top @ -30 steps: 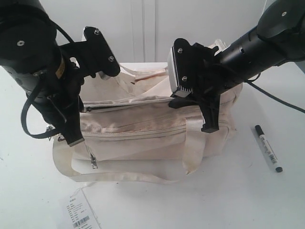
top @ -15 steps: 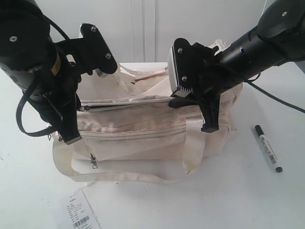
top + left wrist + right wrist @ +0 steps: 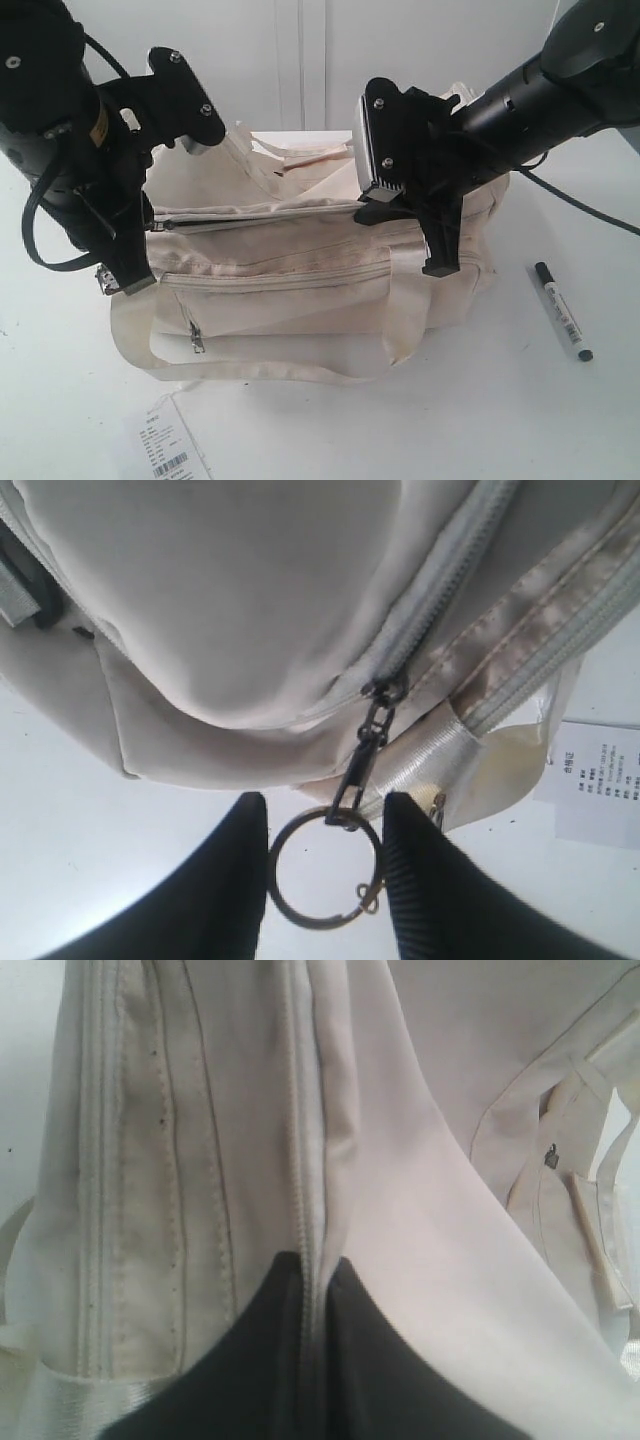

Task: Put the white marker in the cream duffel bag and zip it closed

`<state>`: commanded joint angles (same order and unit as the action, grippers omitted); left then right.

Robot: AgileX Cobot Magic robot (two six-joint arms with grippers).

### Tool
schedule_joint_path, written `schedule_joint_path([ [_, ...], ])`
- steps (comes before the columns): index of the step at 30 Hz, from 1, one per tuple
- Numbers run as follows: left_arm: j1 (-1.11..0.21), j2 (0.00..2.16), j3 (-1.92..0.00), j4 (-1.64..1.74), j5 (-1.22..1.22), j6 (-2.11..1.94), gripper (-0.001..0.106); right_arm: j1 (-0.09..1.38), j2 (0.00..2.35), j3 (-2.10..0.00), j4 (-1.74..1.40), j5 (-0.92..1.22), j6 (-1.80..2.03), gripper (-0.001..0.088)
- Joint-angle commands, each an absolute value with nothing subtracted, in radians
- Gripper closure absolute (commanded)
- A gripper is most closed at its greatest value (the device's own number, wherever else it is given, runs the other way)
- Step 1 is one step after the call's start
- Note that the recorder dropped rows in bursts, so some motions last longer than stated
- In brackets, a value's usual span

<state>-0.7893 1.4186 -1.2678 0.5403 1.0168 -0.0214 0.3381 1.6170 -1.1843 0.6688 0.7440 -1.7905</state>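
The cream duffel bag (image 3: 300,270) lies across the middle of the table. At its left end my left gripper (image 3: 126,282) has one finger on each side of a metal ring (image 3: 318,924) that hangs from the zip pull (image 3: 365,760); both fingers touch the ring, and the gripper (image 3: 325,820) is shut on it. My right gripper (image 3: 437,262) is shut on the bag's top fabric near the right end, pinching the zip seam (image 3: 305,1160) between its fingers (image 3: 260,1360). The white marker (image 3: 562,312) with its black cap lies on the table to the right of the bag, away from both grippers.
A white paper barcode tag (image 3: 170,450) lies in front of the bag's left end, also in the left wrist view (image 3: 600,780). A webbing handle (image 3: 250,370) trails on the table before the bag. A white wall stands behind.
My left arm has moved left and up a little, but its gripper has hardly moved. The right arm and the marker have not moved.
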Motion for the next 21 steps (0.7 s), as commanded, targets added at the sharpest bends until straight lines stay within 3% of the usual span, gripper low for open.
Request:
schedule_joint_path([
  [21,-0.679,1.419,-1.268,0.534,1.025,0.008,0.105,0.338,1.617,-1.184,0.669,0.742,-1.791,0.0868],
])
